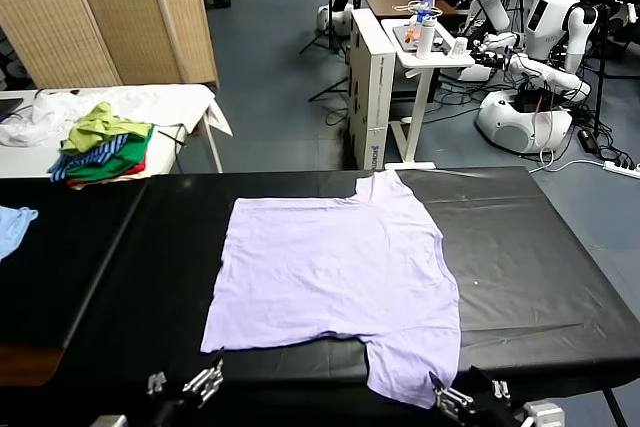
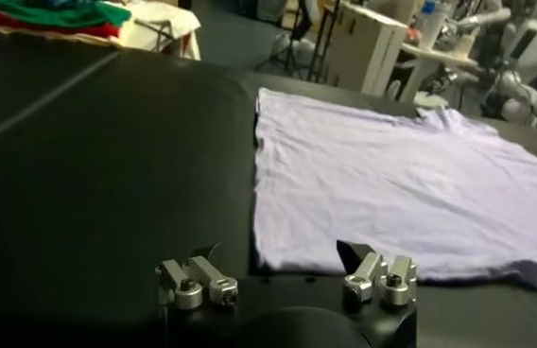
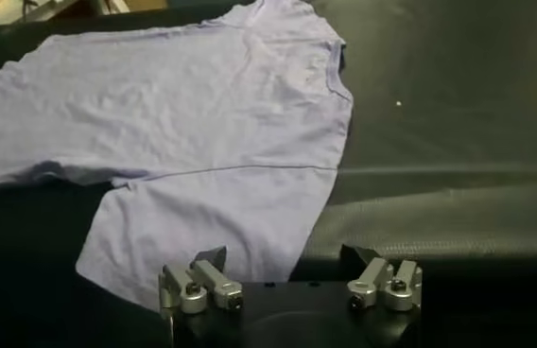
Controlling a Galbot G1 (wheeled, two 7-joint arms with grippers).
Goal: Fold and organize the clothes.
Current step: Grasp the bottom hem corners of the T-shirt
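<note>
One garment heap [image 1: 103, 143] sits beyond the T-shirt [image 1: 335, 272].

No readable text anywhere

Looked over all three views and nothing legible turns up. The white cabinet [image 1: 372, 87] in the background has a dark vertical strip of marking down its front edge, but it's way too small to make out, and the T-shirt [image 1: 335, 267] shows no print from here.

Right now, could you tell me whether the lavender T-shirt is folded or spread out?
Spread out: the lavender T-shirt lies flat in one layer on the black table, no folds.
</note>
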